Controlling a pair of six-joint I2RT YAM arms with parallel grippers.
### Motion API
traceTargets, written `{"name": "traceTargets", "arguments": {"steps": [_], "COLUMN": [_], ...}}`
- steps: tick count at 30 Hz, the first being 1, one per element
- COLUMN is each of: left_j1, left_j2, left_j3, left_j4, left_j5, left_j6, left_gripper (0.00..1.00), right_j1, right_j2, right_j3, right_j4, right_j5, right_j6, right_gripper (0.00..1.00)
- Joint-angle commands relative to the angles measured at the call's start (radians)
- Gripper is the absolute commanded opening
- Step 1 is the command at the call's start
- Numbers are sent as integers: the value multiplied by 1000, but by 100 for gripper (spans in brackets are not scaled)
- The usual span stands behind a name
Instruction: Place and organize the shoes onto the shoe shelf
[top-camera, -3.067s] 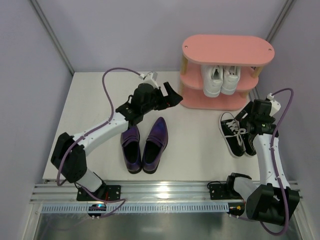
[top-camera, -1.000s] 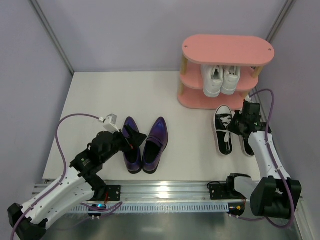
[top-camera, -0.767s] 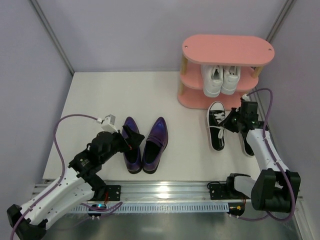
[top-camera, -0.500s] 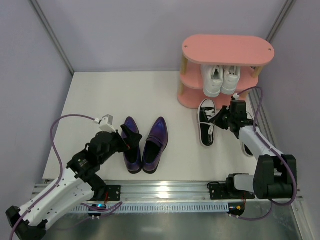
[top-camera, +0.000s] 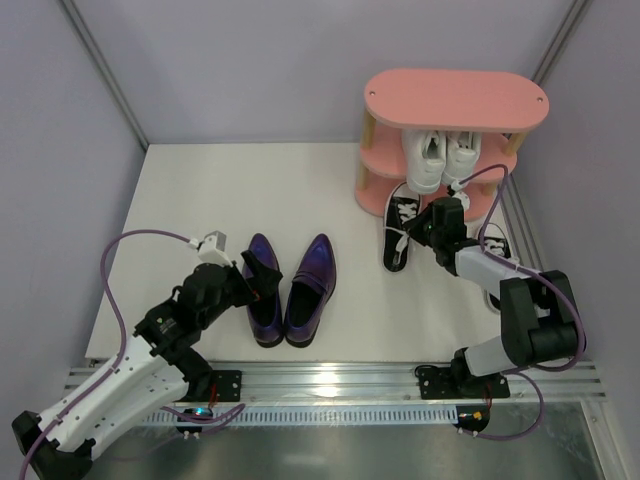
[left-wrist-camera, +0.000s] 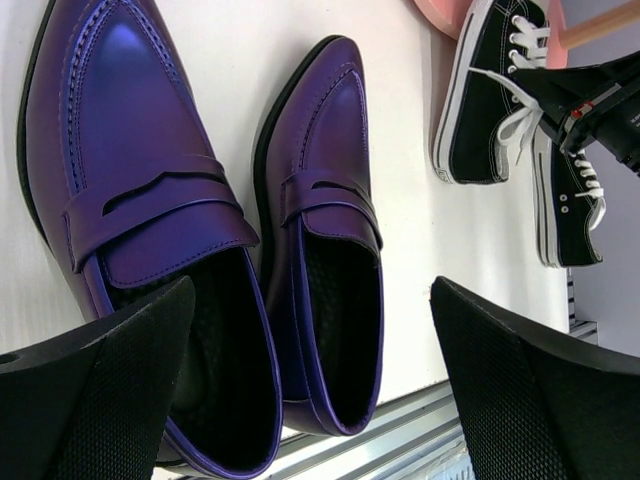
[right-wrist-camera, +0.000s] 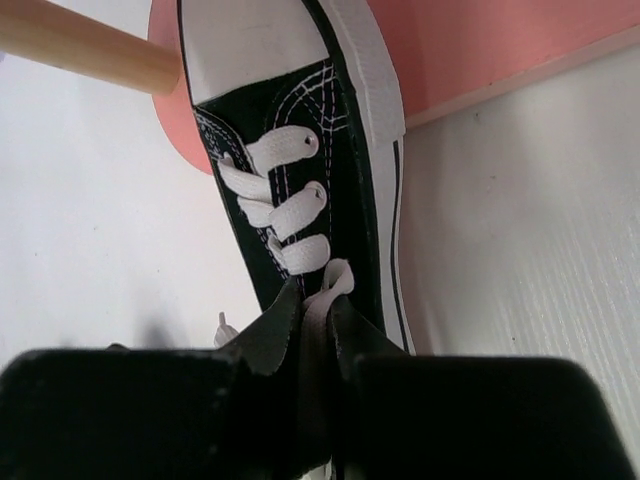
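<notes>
The pink shoe shelf (top-camera: 455, 100) stands at the back right, with the white sneakers (top-camera: 443, 160) on its middle board. My right gripper (top-camera: 432, 225) (right-wrist-camera: 318, 330) is shut on the laces of one black sneaker (top-camera: 400, 225) (right-wrist-camera: 290, 150). That sneaker's white toe rests on the shelf's bottom board (right-wrist-camera: 480, 50). The other black sneaker (top-camera: 497, 250) (left-wrist-camera: 570, 210) lies on the table, partly hidden under the right arm. My left gripper (top-camera: 262, 275) (left-wrist-camera: 310, 290) hangs open over the instep of the left purple loafer (top-camera: 288, 290) (left-wrist-camera: 130, 180), holding nothing.
A pale wooden shelf post (right-wrist-camera: 80, 45) stands just left of the held sneaker's toe. The metal rail (top-camera: 330, 385) runs along the table's near edge. Grey walls close in on both sides.
My right gripper has carried the black sneaker left and back, from beside its partner to the shelf's bottom board. The left gripper has moved, still open, over the left loafer.
</notes>
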Motion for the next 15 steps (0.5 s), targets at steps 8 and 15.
{"name": "traceTargets", "arguments": {"steps": [8, 15], "left_j1": [-4, -4], "left_j2": [19, 22], "left_j3": [42, 35], "left_j4": [23, 36], "left_j5": [-19, -7], "left_j6": [4, 3], "left_gripper": [99, 98], "right_j1": [29, 95], "right_j2": [-58, -237], "right_j3": [13, -123], "right_j4": [180, 99], "right_j5": [129, 198], "right_j6": [-99, -172], "right_gripper": [72, 76]}}
